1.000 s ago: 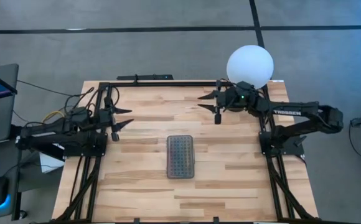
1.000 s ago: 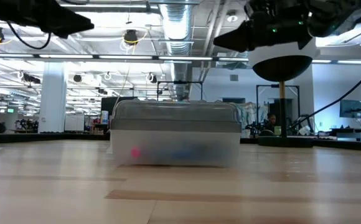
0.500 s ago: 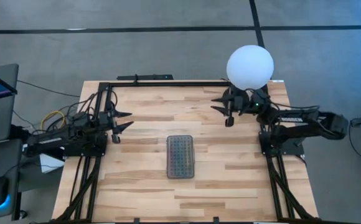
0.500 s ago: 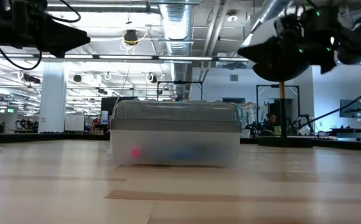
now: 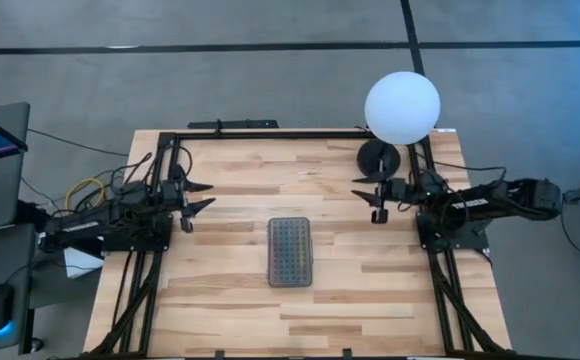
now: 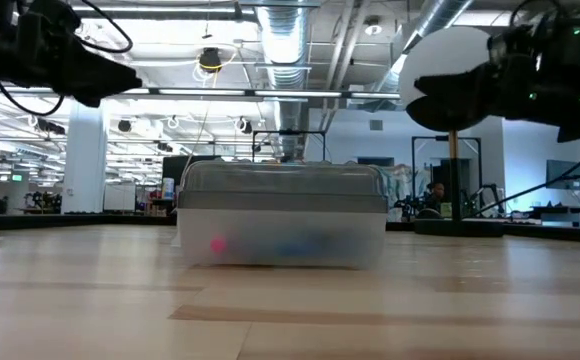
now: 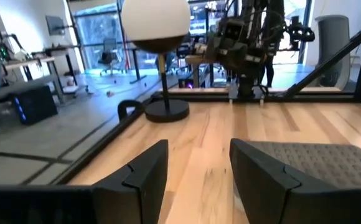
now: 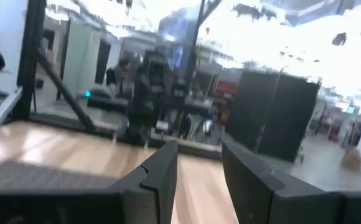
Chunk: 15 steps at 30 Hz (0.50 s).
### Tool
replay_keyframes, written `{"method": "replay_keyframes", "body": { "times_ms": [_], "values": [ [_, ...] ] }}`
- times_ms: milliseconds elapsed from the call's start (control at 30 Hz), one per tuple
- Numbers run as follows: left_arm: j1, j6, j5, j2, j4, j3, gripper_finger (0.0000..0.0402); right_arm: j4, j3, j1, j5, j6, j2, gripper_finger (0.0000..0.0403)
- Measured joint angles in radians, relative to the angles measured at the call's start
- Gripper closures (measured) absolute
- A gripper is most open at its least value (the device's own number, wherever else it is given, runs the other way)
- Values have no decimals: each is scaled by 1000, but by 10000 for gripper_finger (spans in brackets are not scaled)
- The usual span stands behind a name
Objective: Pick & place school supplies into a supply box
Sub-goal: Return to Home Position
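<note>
The supply box [image 5: 291, 251] lies shut in the middle of the table, its grey dotted lid up and its bottom flat on the wood. Through its clear wall [image 6: 281, 240] a pink thing [image 6: 216, 244] and a blue thing [image 6: 295, 245] of the school supplies show blurred. My left gripper [image 5: 210, 193] hangs open above the table's left side, pointing level toward the right, with the box lid [image 7: 317, 162] ahead beside it. My right gripper [image 5: 360, 188] hangs open above the right side, facing left, with nothing between its fingers [image 8: 159, 171].
A lamp with a white globe [image 5: 401, 107] stands on a round dark base [image 5: 379, 157] at the table's far right, just beyond my right gripper. A black frame [image 5: 270, 135] borders the table. Bare wood lies around the box.
My right gripper has drawn back toward the table's right and near edges and come down, tipping up to near level. My left gripper has sunk a little. Both stay open. The box has not moved.
</note>
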Motion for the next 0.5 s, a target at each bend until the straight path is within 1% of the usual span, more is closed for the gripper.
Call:
{"method": "replay_keyframes", "body": {
  "times_ms": [67, 133, 233, 400, 500],
  "values": [
    [-2, -5, -1, 0, -18, 0, 233, 6, 0, 46, 56, -17, 0, 282],
    [-5, -6, -2, 0, -40, 0, 233, -39, 0, 82, 111, -46, 5, 282],
    [-6, -15, -1, 0, -57, 0, 233, -84, 0, 88, 181, -49, -5, 282],
    [-34, -25, 61, -1, -50, 0, 233, -152, 0, 97, 182, -37, -117, 282],
    [-59, -8, 52, -2, -32, 0, 233, -189, 0, 125, 181, -36, -232, 282]
  ]
}}
